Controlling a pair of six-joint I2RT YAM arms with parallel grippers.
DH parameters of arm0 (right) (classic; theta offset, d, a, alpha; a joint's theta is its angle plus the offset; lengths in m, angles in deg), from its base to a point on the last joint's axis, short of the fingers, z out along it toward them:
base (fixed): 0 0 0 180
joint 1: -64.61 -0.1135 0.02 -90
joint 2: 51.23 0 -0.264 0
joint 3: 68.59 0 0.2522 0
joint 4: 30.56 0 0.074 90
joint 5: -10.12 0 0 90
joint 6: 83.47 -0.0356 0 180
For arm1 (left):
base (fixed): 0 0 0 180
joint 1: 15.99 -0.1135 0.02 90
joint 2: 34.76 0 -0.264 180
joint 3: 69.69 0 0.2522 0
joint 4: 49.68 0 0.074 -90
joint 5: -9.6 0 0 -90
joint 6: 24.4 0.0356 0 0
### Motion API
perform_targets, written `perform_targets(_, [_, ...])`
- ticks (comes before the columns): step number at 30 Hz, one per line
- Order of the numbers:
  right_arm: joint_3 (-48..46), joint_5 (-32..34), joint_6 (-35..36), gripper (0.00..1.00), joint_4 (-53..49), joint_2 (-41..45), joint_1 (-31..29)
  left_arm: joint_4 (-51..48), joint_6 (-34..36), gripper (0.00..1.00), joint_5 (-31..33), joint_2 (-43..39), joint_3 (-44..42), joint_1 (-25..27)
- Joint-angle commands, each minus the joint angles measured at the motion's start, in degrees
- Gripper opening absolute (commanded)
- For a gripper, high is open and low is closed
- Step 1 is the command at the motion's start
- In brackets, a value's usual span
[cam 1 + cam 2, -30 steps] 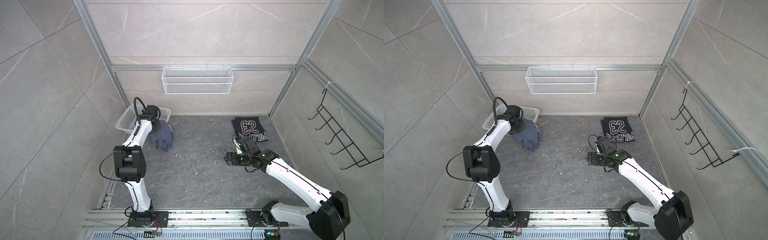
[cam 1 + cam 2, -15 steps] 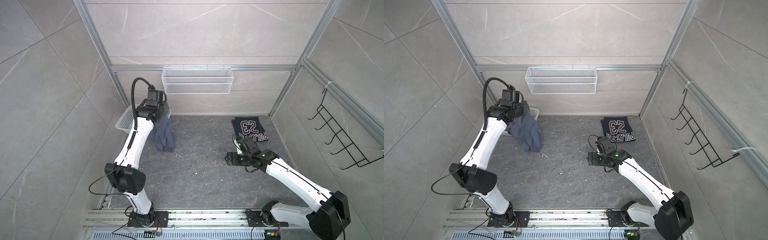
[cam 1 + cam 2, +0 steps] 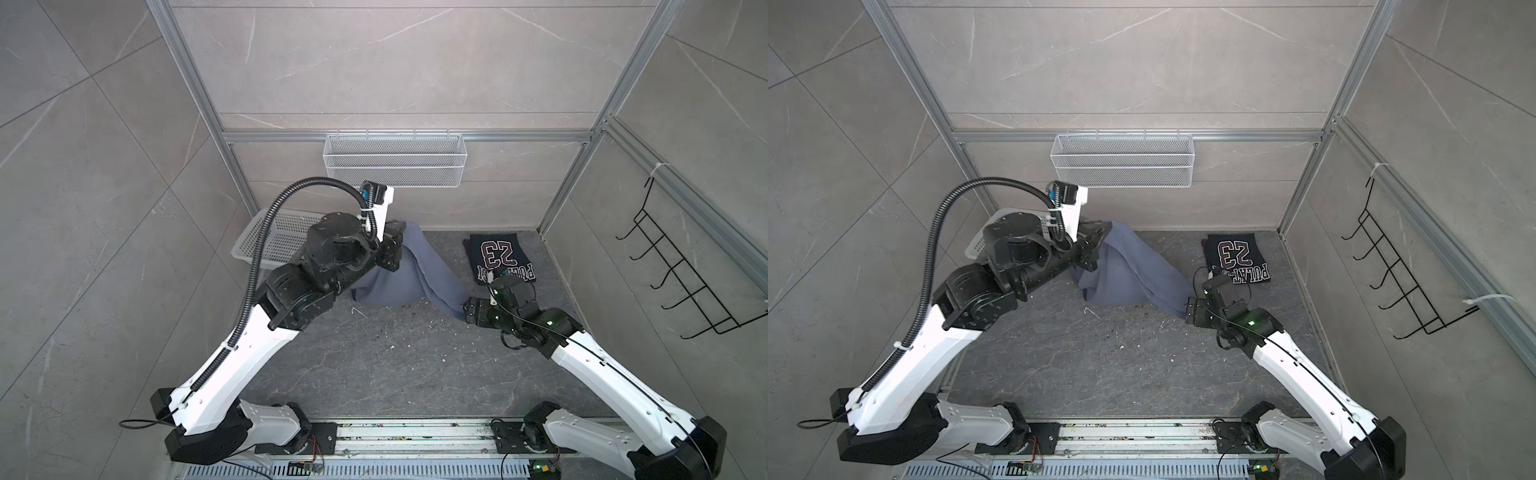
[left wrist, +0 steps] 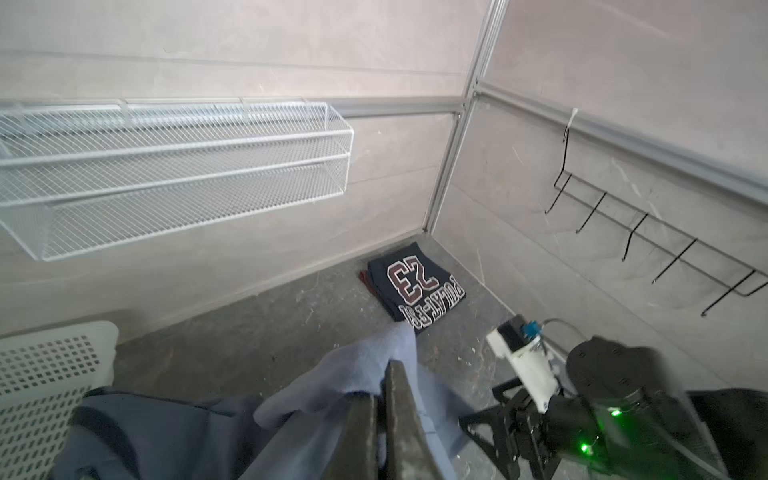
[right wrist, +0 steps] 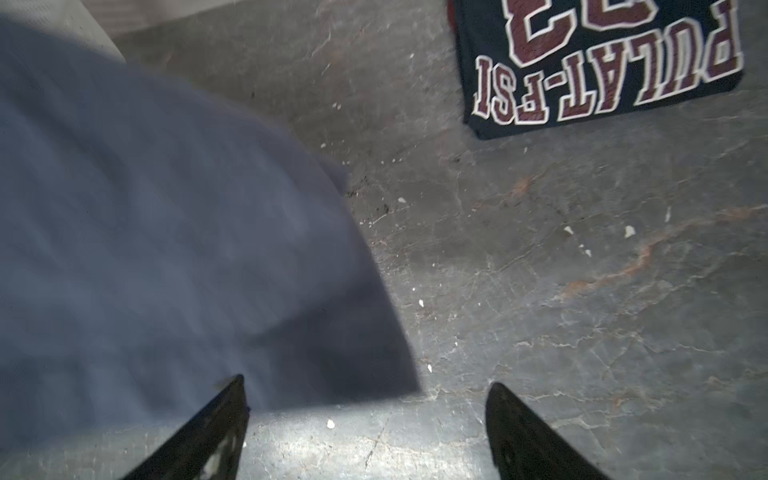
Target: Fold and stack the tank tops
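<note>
My slate blue-grey tank top (image 3: pixel 415 278) hung creased, slanting from my raised left end effector (image 4: pixel 382 380), clenched on its upper edge, down to the surface (image 3: pixel 395 365). My low right end effector (image 5: pixel 365 415) gaped wide beside its lower corner. The folded navy tank top (image 3: pixel 1237 257) lay flat near the back corner.

front floor (image 3: pixel 374 365): open | slate top (image 3: pixel 419 270): drapes across centre, apparently grounded

slate-grey top (image 3: pixel 417 272) hanging draped, navy top (image 3: pixel 498 254) folded flat
</note>
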Motion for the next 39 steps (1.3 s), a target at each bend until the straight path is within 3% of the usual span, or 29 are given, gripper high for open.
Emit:
perform_targets(1, [-2.0, 6.5, -3.0, 0.90, -2.4, 2.9, -0.1, 4.8, -5.2, 0.27, -2.3, 1.6, -9.8, -0.1])
perform_targets(3, [-2.6, 9.1, -3.8, 0.90, -3.0, 4.7, -0.1, 3.3, -7.9, 0.54, -6.7, 5.3, -12.5, -0.1])
perform_targets(4, [-2.8, 9.8, -4.0, 0.90, -3.0, 5.5, -0.1, 2.1, -8.8, 0.61, -8.2, 7.4, -13.1, -0.1])
perform_targets(6, [-3.2, 10.4, -3.7, 0.91, -2.8, 6.9, -0.1, 0.9, -12.3, 0.71, -8.8, 9.6, -16.2, -0.1])
perform_targets(9, [-3.5, 8.3, -3.0, 0.91, -2.5, 7.0, -0.1, 3.9, -17.0, 0.83, -6.2, 6.3, -24.5, -2.5])
perform_targets(12, [-4.0, 3.5, -2.3, 0.91, -1.4, 5.2, -0.2, 5.3, -20.9, 0.83, -10.3, 3.9, -30.2, -9.8])
perform_targets(15, [-5.2, -3.7, -2.2, 0.90, 0.6, 1.8, -0.3, 2.6, -23.1, 0.83, -9.9, 5.2, -32.1, -16.0])
perform_targets(19, [-7.1, -8.9, -4.0, 0.90, 3.2, -2.9, -0.9, 2.9, -22.3, 0.82, -10.9, 10.4, -33.1, -20.6])
perform_targets(25, [-8.3, -12.3, -4.9, 0.90, 7.7, -10.4, -0.9, 9.1, -22.8, 0.80, -15.8, 17.6, -36.0, -23.5])
perform_targets(34, [-2.1, -10.7, -3.2, 0.84, 10.8, -23.6, -1.2, 14.1, -23.1, 0.60, -20.3, 25.4, -34.9, -23.9])
perform_targets(39, [-0.4, -5.9, -2.5, 0.61, 9.3, -27.4, -1.2, 14.4, -22.6, 0.42, -21.5, 27.0, -33.4, -24.0])
